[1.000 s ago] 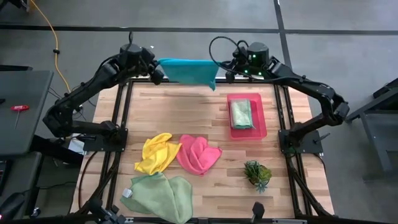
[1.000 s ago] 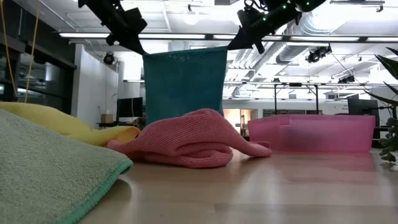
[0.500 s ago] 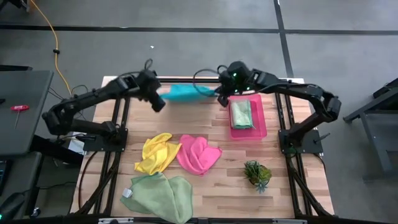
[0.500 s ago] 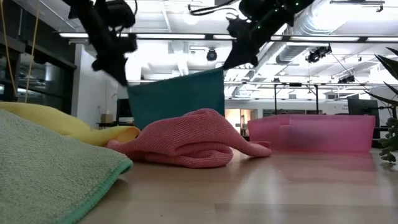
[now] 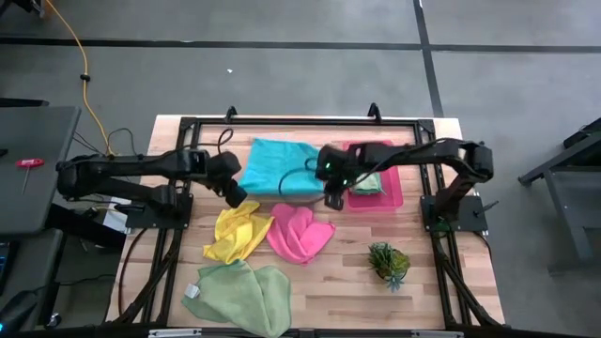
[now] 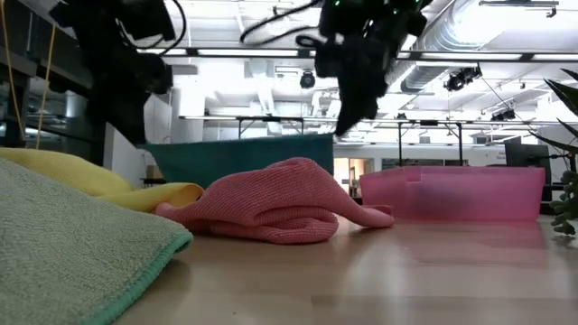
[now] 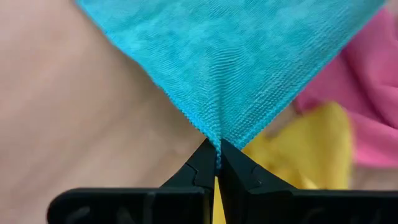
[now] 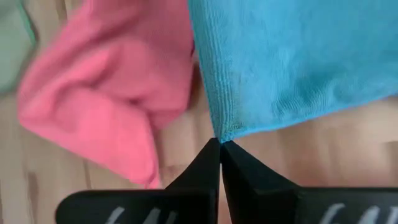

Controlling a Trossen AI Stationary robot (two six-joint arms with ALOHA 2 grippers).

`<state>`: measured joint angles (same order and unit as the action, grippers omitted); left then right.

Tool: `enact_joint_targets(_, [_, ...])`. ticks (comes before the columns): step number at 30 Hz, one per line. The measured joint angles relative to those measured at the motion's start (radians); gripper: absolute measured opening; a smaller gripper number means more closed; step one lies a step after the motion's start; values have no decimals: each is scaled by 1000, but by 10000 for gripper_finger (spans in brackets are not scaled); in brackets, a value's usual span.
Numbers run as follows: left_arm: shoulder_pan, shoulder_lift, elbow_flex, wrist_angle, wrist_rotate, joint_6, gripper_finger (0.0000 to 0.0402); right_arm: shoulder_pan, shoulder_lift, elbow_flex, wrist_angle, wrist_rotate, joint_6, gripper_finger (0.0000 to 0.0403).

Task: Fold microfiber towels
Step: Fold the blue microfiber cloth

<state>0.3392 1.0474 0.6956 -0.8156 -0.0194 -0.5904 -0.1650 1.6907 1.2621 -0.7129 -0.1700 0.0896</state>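
Left end effector (image 5: 237, 193): closed on one near corner of the teal towel (image 5: 280, 168); in the left wrist view its two dark fingers (image 7: 202, 171) meet at a point with the cloth corner pinched between them.
Right end effector (image 5: 331, 198): closed on the other near corner of the same towel; in the right wrist view the fingers (image 8: 229, 168) are pressed together at the cloth's corner.
Teal towel: spread between the two end effectors over the far middle of the tabletop (image 5: 451, 282), its far part lying on the wood, its near edge held at both corners; in the low view it shows as a low teal band (image 6: 239, 160) behind the pink towel.
Hot pink towel (image 5: 299, 231): crumpled on the tabletop just in front of the teal towel, below the right end effector; it shows beside the teal corner in the right wrist view (image 8: 106, 99).
Yellow towel (image 5: 239, 230): crumpled, touching the pink towel's left side, just in front of the left end effector.
Loose pale green towel (image 5: 242, 293): rumpled at the near edge of the tabletop, in front of the yellow one.
Pink tray (image 5: 390, 194): on the right of the teal towel, close to it; a folded pale green towel (image 5: 369, 181) lies in it, partly hidden by the right arm.
Small plant (image 5: 388, 262): near right part of the tabletop, apart from the cloths.
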Motion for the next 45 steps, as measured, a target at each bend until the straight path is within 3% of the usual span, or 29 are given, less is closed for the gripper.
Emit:
enact_joint_targets(8, [-165,-5,-12,-16,47,-157,0,41,101,0,13,-7,64,0])
enact_joint_targets(15, [-251,51,-17,-42,-30,-262,0,9,98,-6,-115,7,70,1])
enact_joint_targets(22, [-185,44,-13,-5,-148,-263,0,-60,65,-3,-63,-2,71,1])
enact_joint_targets(36, [-104,37,-13,12,-82,-176,0,-41,95,-1,226,-142,33,0])
enact_joint_targets(45, [-135,78,-12,9,35,-193,0,-37,145,-1,261,-185,4,4])
